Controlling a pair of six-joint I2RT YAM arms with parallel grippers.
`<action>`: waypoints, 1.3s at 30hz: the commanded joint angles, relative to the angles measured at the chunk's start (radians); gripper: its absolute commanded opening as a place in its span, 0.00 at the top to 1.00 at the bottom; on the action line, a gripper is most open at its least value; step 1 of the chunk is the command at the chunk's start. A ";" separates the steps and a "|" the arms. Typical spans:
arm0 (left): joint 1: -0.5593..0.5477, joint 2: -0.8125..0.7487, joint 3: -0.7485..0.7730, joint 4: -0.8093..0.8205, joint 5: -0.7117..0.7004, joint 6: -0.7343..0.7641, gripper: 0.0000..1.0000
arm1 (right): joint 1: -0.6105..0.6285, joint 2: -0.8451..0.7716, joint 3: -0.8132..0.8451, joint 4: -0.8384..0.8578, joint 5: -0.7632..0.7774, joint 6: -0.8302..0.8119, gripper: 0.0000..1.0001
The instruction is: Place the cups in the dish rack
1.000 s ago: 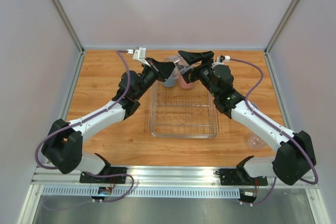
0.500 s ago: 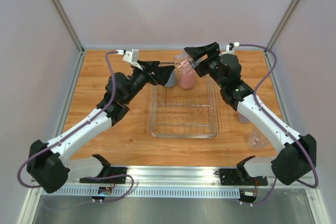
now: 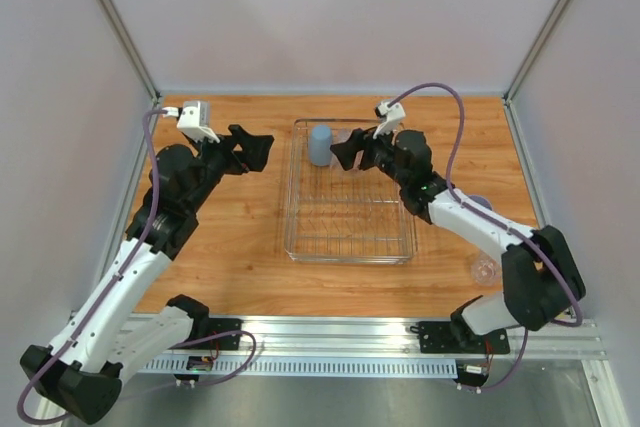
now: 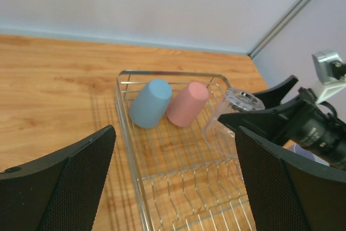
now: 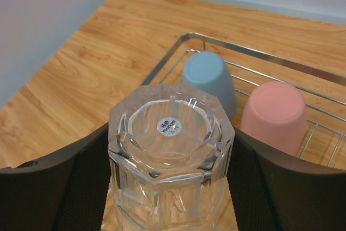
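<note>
Left gripper [image 3: 252, 147] spread wide, nothing in it, off the left side of the dish rack [image 3: 290, 209], well apart from the cups. Blue cup [image 3: 319, 145] and pink cup [image 4: 187, 104] sit base-up, side by side at the rack's far end. Right gripper [image 3: 348, 154] clamps a clear cup [image 5: 170, 150], base-up, over the rack's far right part, just beside pink. Second clear cup [image 3: 484, 269] on the table right of the rack.
</note>
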 commanded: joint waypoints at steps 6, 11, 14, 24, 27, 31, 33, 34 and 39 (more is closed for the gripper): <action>0.007 -0.062 -0.042 -0.147 0.036 0.025 0.00 | 0.016 0.218 0.016 0.369 -0.041 -0.226 0.97; 0.007 -0.090 -0.048 -0.176 0.027 0.048 0.00 | 0.052 0.311 0.030 0.456 -0.027 -0.289 0.95; 0.007 -0.093 -0.048 -0.193 -0.006 0.054 0.00 | 0.064 0.347 0.027 0.510 -0.007 -0.312 0.95; 0.007 -0.087 -0.051 -0.208 -0.017 0.077 0.00 | 0.104 0.472 0.067 0.596 0.045 -0.332 0.90; 0.007 -0.091 -0.046 -0.225 -0.026 0.088 0.00 | 0.105 0.495 0.071 0.596 0.047 -0.303 0.89; 0.009 -0.116 -0.054 -0.234 -0.036 0.097 0.00 | 0.119 0.511 0.071 0.601 0.068 -0.307 0.88; 0.009 -0.128 -0.063 -0.236 -0.042 0.098 0.00 | 0.125 0.528 0.087 0.595 0.088 -0.301 0.85; 0.009 -0.131 -0.066 -0.236 -0.048 0.097 0.00 | 0.127 0.532 0.090 0.595 0.093 -0.301 0.84; 0.009 -0.154 -0.080 -0.240 -0.049 0.094 0.00 | 0.144 0.564 0.119 0.573 0.126 -0.303 0.79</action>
